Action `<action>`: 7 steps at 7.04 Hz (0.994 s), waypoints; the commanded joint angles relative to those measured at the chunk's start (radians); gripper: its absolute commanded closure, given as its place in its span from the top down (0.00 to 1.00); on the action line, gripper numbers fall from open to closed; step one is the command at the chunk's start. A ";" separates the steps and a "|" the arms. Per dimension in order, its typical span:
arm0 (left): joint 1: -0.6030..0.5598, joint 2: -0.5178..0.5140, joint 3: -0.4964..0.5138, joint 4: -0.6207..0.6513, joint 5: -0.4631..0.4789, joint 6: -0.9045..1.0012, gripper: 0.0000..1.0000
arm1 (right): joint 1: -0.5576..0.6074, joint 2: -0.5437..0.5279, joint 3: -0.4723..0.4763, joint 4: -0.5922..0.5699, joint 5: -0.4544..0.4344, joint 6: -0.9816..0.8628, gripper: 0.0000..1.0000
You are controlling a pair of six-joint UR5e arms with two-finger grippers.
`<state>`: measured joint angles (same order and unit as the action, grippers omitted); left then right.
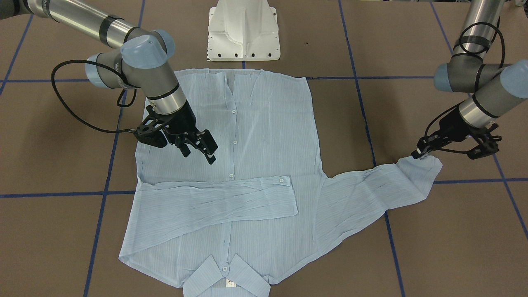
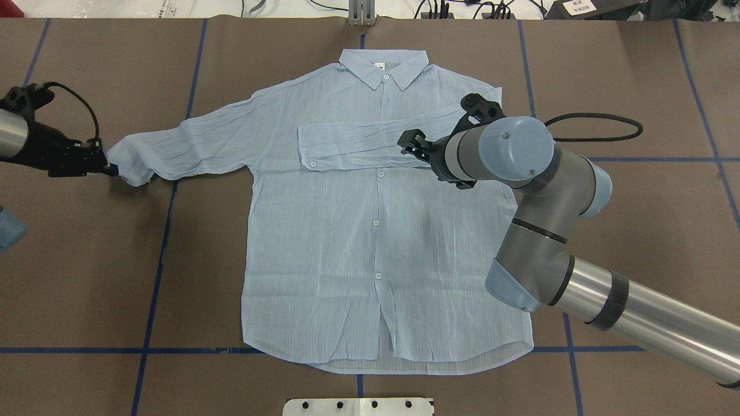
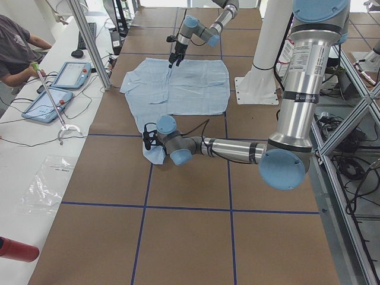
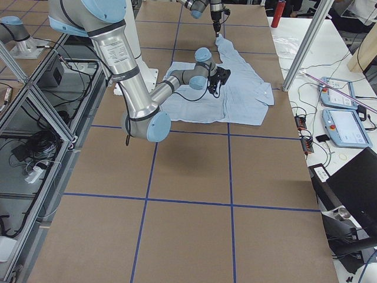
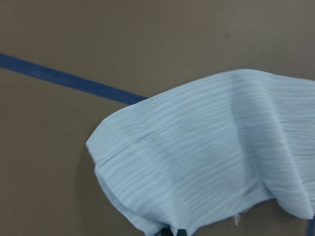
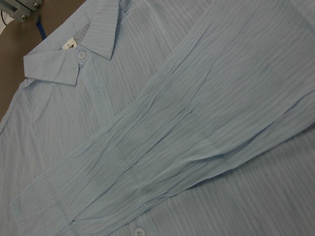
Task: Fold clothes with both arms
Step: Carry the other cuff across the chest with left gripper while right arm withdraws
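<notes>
From my console I read the overhead view from its left edge. My left gripper [image 2: 111,169] sits low over the brown table [image 2: 636,86], jaws pinched together on the cuff [image 2: 126,164] of the shirt [image 2: 347,248]. In the left wrist view that cuff bunches up against the gripper tip, with a blue tape line [image 5: 64,78] running behind it. From the cuff the outstretched sleeve [image 2: 202,136] runs toward the body of the garment, wrinkled and lying on the table.

In the middle, the shirt lies flat and face up, buttoned. Its collar [image 2: 384,66] is at the far edge from the robot and its hem is toward the white pedestal [image 2: 358,406]. The other sleeve [image 2: 352,144] is folded straight across the chest, its cuff button just past the placket.

Further right, my right gripper [image 1: 199,154] hangs over the shirt front beside that folded sleeve. Its fingers are spread apart with nothing between them; the front view shows a clear gap above the fabric
</notes>
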<state>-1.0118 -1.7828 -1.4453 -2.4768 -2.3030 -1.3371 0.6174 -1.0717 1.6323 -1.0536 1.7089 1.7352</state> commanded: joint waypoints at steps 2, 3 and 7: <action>0.239 -0.431 0.015 0.224 0.215 -0.237 0.00 | 0.123 -0.138 0.032 0.006 0.102 -0.124 1.00; 0.302 -0.569 0.079 0.255 0.302 -0.331 0.00 | 0.181 -0.178 0.029 0.010 0.170 -0.191 1.00; 0.444 -0.917 0.357 0.251 0.448 -0.565 0.00 | 0.251 -0.283 0.018 0.014 0.209 -0.332 1.00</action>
<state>-0.6006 -2.6421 -1.1291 -2.2252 -1.8840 -1.8529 0.8618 -1.3398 1.6522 -1.0405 1.9156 1.4138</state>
